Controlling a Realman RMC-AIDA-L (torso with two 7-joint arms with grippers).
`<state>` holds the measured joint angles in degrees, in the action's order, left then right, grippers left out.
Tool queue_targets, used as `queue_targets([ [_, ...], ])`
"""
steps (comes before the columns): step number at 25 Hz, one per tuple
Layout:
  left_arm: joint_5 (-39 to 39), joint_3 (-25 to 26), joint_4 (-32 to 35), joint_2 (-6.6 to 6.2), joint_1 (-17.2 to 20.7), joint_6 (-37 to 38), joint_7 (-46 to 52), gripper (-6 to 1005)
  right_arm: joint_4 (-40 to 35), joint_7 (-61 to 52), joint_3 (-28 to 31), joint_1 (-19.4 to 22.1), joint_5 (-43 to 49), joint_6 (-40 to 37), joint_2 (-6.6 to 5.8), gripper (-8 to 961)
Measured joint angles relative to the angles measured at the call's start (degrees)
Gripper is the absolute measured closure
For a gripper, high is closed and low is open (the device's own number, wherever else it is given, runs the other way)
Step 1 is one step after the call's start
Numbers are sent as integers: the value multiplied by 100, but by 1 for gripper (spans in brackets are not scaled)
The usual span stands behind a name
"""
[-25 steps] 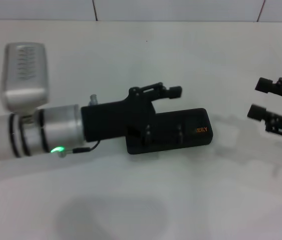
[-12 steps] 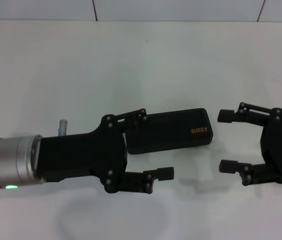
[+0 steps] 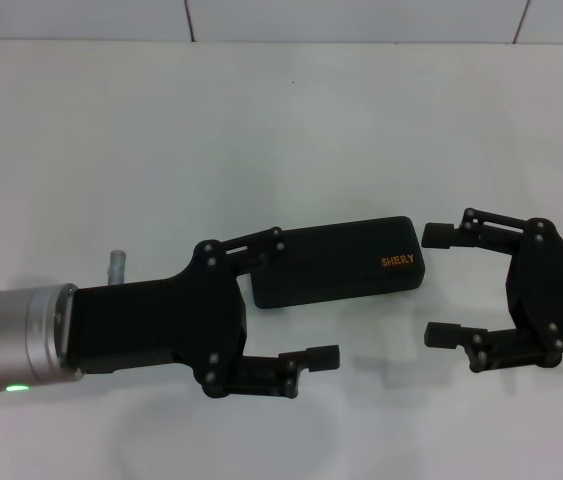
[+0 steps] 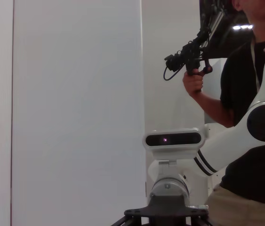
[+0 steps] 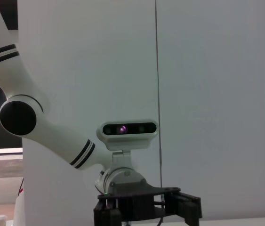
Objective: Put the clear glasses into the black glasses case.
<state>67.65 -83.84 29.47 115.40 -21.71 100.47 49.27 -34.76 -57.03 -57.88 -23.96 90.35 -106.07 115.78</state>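
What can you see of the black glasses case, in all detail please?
The black glasses case is an oblong hard-looking shell with rounded corners and a matte surface, with small orange "SHERY" lettering near its right end. It is closed and lies flat on the white table, slightly slanted. The left gripper overlaps its left end; the right gripper is well above the table, off its right end, apart from it.

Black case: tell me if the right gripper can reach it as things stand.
Probably yes: the open right gripper hovers well above the table, off the case's right end, nothing between; the left gripper is also raised, towards the other end.
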Motion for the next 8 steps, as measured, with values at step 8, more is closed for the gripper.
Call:
queue_targets([
  [8,16,0,-1,0,4,3,-27,166,-1,105,-146,-4,0,9,5,86],
])
